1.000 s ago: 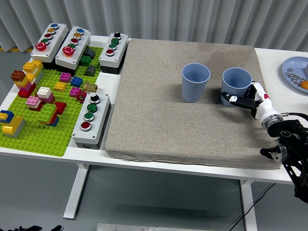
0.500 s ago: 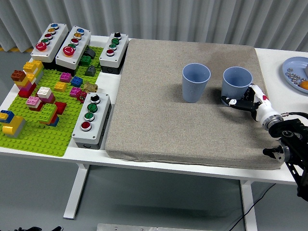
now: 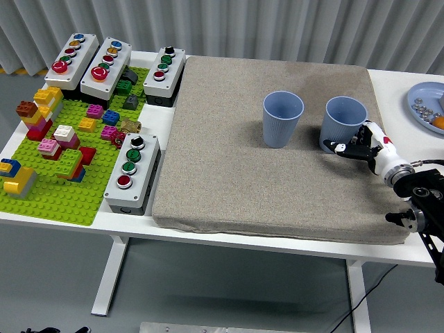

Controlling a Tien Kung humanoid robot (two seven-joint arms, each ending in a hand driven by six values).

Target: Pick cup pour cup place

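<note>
While the right hand [image 3: 357, 147] reaches in from the lower right, its fingers [image 3: 345, 147] curl toward the near base of the right cup [image 3: 344, 122], touching or just short of it; I cannot tell whether they grip. Both blue cups stand upright on the grey mat [image 3: 236, 166], the left cup [image 3: 282, 118] just beside the right one, toward the mat's far right part. At the table's far right edge sits a blue plate [image 3: 424, 97] with small bits on it. Left of the mat lie a green brick board [image 3: 62, 187] with coloured bricks and four grey button boxes [image 3: 132, 170]
</note>
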